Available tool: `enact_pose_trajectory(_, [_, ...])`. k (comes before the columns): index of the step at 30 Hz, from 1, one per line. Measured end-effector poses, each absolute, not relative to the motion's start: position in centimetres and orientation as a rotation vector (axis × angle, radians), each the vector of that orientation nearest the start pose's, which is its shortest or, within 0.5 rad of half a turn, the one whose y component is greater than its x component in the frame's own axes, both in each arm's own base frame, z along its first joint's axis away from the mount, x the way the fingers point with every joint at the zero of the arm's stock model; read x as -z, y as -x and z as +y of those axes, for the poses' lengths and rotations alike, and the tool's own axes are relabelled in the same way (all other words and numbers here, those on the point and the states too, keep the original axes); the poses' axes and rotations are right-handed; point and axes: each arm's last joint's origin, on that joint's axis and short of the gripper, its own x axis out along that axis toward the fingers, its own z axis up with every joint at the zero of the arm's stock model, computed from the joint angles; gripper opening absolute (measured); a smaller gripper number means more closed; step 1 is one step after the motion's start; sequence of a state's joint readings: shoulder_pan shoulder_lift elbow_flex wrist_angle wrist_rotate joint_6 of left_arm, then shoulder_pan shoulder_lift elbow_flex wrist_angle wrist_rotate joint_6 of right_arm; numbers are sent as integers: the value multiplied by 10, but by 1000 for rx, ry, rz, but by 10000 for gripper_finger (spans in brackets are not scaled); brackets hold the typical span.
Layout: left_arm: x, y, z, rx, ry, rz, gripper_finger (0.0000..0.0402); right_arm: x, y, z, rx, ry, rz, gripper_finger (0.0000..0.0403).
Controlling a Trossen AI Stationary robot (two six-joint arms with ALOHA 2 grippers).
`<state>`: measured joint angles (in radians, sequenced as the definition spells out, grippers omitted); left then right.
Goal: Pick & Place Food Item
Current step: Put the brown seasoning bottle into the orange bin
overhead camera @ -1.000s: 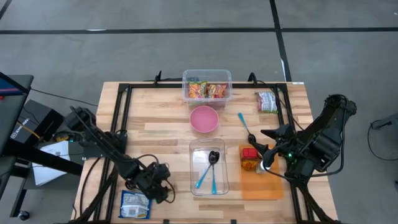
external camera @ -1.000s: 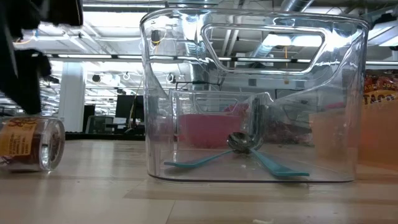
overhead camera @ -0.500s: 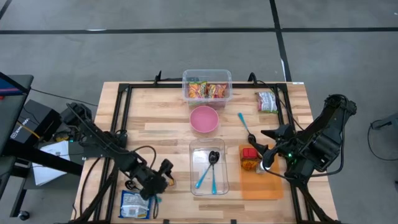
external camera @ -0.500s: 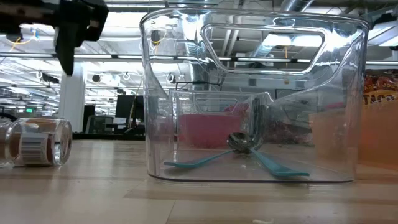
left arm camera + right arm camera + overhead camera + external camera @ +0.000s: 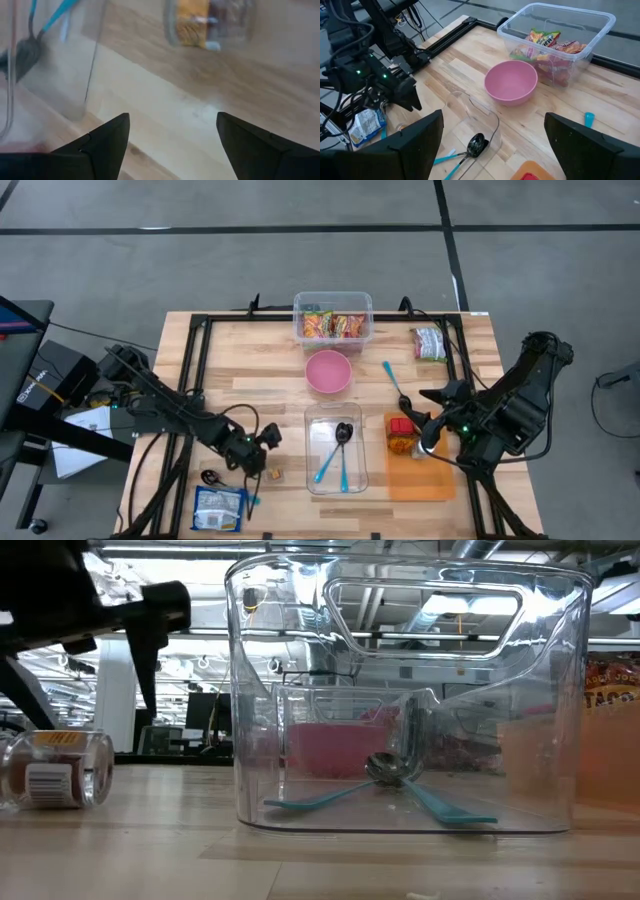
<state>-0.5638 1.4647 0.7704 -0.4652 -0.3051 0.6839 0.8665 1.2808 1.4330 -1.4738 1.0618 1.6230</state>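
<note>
Both arms are matte black, built from slim tubular links and chunky joint housings, with loose black cables looping along the left arm (image 5: 165, 408). The right arm (image 5: 510, 405) carries a bulkier wrist block showing a small green light (the left arm's wrist shows green lights too). The fingers (image 5: 102, 145) are dark, wedge-shaped, tapering to points.

A clear plastic box (image 5: 336, 448) holding blue-handled spoons (image 5: 327, 463) sits in the middle of the wooden table (image 5: 270, 360). Behind it is a pink bowl (image 5: 328, 371), then a clear tub of snack packets (image 5: 333, 319). A small glass jar (image 5: 273, 474) lies just left of the box, and an orange board (image 5: 420, 475) lies right.
</note>
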Motion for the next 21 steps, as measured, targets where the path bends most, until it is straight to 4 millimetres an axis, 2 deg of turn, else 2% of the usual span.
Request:
enact_pose_trajectory(5, [-167, -221, -133, 742, -1166, 911, 292, -374, -148, 133, 640, -462, 382, 337])
enact_pose_trajectory(12, [-172, -226, -140, 780, -1132, 820, 292, -374, -149, 133, 649, -493, 376, 337])
enact_pose_trajectory(17, [-175, -224, -151, 785, -885, 807, 292, -374, -150, 134, 641, -518, 371, 337])
enact_pose_trajectory(21, [-176, -222, -157, 627, -572, 887, 292, -373, -152, 136, 640, -521, 378, 337])
